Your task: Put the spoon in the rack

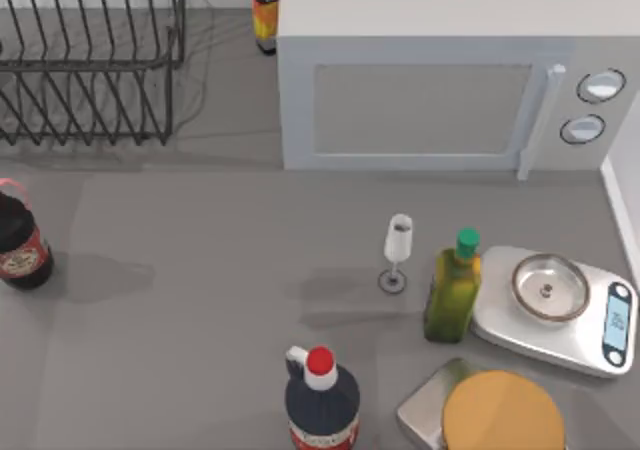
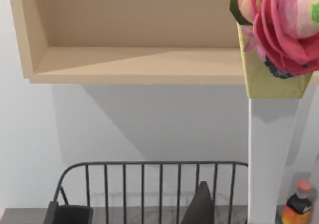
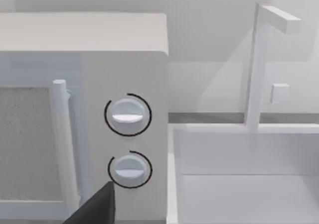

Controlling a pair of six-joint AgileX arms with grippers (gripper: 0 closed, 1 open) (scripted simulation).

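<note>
A kitchen: microwave [image 1: 440, 100]; dish rack [image 1: 90, 60]; sink [image 3: 244, 174].

Left pincer [image 2: 134, 211] apart; right pincer [image 3: 94, 209] level

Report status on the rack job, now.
Left gripper open, holding nothing, facing the rack. Right gripper facing the microwave dials. Rack at table's back left, microwave to its right.

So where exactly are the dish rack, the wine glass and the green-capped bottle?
rack [image 1: 90, 65], top view, on its front rim wire.
wine glass [image 1: 399, 238], top view, on the bowl.
green-capped bottle [image 1: 452, 292], top view, on the body.
</note>
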